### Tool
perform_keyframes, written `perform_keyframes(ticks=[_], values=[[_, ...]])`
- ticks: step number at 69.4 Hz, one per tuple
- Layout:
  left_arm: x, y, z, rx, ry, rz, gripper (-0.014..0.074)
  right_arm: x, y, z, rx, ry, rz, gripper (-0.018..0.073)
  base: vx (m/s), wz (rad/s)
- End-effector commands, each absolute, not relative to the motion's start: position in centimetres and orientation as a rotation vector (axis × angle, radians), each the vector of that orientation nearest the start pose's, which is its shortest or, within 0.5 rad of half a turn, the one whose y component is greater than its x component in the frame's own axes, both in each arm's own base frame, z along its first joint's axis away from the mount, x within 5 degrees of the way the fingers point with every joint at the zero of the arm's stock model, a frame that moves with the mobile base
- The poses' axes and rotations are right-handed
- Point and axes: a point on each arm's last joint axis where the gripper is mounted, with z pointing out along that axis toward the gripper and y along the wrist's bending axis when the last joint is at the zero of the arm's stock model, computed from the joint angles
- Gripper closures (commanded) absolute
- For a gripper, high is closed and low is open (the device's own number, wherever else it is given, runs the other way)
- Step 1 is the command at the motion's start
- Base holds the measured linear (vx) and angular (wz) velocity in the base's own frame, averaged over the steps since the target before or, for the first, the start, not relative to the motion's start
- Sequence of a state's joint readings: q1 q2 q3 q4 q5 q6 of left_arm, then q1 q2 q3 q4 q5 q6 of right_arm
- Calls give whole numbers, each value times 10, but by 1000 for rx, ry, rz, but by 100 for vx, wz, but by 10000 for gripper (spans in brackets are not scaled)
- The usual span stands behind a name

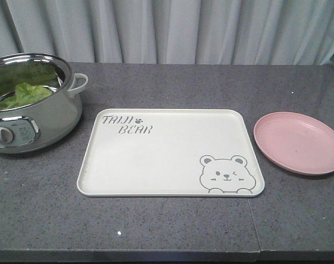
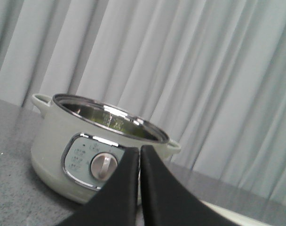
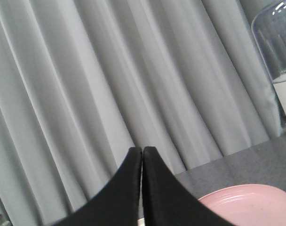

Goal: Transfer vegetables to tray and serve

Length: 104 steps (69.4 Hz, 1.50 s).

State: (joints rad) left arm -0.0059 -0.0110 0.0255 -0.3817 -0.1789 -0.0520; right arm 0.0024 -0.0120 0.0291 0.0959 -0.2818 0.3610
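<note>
The green lettuce leaf (image 1: 23, 93) lies inside the pale-green electric pot (image 1: 29, 107) at the left of the front view. The cream tray (image 1: 156, 159) with grey lettering and a bear face lies flat in the middle of the dark table, with nothing on it. My left gripper (image 2: 139, 151) is shut and empty, its black fingers in front of the pot (image 2: 77, 141) in the left wrist view. My right gripper (image 3: 142, 150) is shut and empty, above the table near the pink plate (image 3: 256, 207). Neither gripper shows in the front view.
A round pink plate (image 1: 299, 142) lies right of the tray. A grey curtain (image 1: 172, 27) hangs behind the table. A clear glass vessel (image 3: 277, 56) stands at the far right in the right wrist view. The table's front edge (image 1: 167, 253) is near.
</note>
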Motion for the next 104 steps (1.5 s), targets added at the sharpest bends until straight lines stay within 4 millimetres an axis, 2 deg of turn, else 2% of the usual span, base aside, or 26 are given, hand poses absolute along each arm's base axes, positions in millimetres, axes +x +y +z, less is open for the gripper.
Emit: perform_keyframes(ticks=[1,9,16,23,29,34,38,46,50,56,63,71,82,92,104], values=[[50,10,224,-404,1161,-378,602,49,-4,230,338,1125,429,562,0,0],[47,13,232,-498,1050,-520,602,47,-3,239,325,1107,435,562,0,0],[43,13,243,-495,973,-563,601,44,-1,265,284,1145,406,562,0,0],[35,7,275,-371,970,-512,597,45,0,300,239,1235,332,561,0,0],[26,1,304,-269,1039,-433,591,49,0,335,210,1255,283,542,0,0],[19,0,327,-235,1098,-385,578,55,0,358,195,1255,261,488,0,0],[17,0,340,-240,1136,-383,552,60,0,368,196,1261,261,414,0,0],[16,-1,354,-253,1196,-388,441,70,0,370,201,1282,264,183,0,0],[17,-1,354,-263,1222,-395,348,72,0,369,204,1289,265,48,0,0],[19,-1,351,-267,1244,-393,218,73,0,368,206,1304,262,-75,0,0],[18,-1,351,-273,1237,-403,123,74,0,368,207,1310,261,-100,0,0],[21,-1,358,-274,1210,-412,111,79,0,368,206,1328,255,-76,0,0],[54,-1,385,-244,1380,-322,111,98,-1,380,189,1391,214,-31,0,0],[110,-2,428,-154,1535,-193,111,123,-2,384,176,1542,153,-17,0,0],[183,-3,476,-108,1668,-133,113,143,-2,373,158,1675,106,-17,0,0]])
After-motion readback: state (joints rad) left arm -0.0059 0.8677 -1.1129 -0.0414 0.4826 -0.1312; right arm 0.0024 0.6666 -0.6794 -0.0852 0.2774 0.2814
